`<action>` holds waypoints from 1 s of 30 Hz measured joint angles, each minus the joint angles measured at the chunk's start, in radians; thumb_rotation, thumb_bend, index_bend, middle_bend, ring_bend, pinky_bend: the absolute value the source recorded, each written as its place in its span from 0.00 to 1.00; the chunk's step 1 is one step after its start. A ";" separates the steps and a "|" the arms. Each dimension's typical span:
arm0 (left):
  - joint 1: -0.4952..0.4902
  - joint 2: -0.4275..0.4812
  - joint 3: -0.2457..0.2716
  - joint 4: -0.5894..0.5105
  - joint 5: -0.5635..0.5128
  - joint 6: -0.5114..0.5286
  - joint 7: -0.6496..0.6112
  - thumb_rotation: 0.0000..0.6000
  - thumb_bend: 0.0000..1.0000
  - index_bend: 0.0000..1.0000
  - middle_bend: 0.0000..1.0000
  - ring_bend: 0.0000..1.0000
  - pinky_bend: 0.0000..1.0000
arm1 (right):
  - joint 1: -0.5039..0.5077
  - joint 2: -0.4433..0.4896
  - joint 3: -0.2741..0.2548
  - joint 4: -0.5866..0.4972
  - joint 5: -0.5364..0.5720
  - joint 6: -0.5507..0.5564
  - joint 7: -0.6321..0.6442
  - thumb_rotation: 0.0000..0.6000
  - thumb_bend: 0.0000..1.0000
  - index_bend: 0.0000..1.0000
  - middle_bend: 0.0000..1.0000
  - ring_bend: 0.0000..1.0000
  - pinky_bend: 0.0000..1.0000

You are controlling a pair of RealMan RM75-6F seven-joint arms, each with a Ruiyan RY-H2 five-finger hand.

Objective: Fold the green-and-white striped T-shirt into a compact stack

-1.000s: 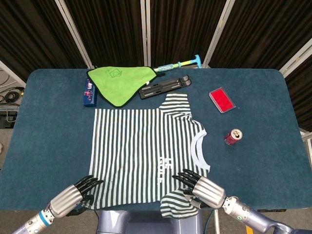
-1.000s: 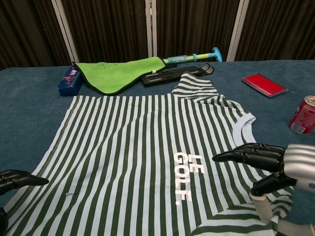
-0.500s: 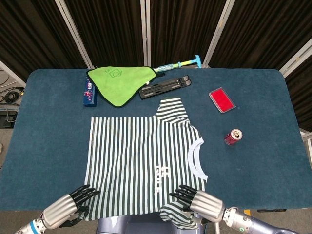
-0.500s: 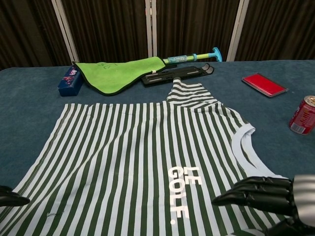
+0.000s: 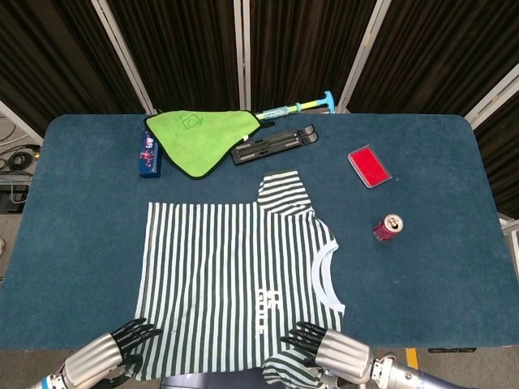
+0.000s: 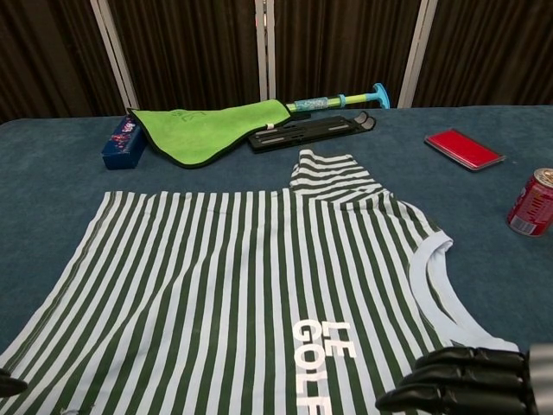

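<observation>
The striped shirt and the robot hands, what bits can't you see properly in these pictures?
- Striped T-shirt: near sleeve cut off by the head view's lower edge, bottom corner partly covered by the left hand.
- Left hand: its grip is unclear; the chest view's edge cuts off nearly all of it.
- Right hand: palm below the frame, so any pinch is hidden.
- Blue box: print too small.
</observation>
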State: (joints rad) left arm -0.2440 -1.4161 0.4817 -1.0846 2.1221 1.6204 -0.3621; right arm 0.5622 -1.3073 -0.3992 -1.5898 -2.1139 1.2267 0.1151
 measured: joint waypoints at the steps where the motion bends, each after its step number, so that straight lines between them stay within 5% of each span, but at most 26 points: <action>1: 0.000 0.001 0.003 -0.001 0.004 0.000 0.001 1.00 0.69 0.75 0.00 0.00 0.00 | -0.001 0.000 -0.001 0.000 -0.002 0.001 0.000 1.00 0.43 0.74 0.00 0.00 0.00; 30: -0.018 0.052 0.046 -0.108 0.065 -0.045 0.031 1.00 0.69 0.75 0.00 0.00 0.00 | -0.004 0.022 -0.034 -0.029 -0.065 0.009 -0.003 1.00 0.43 0.74 0.00 0.00 0.00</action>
State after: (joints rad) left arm -0.2624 -1.3639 0.5275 -1.1921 2.1873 1.5755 -0.3310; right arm 0.5581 -1.2856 -0.4328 -1.6191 -2.1792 1.2356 0.1120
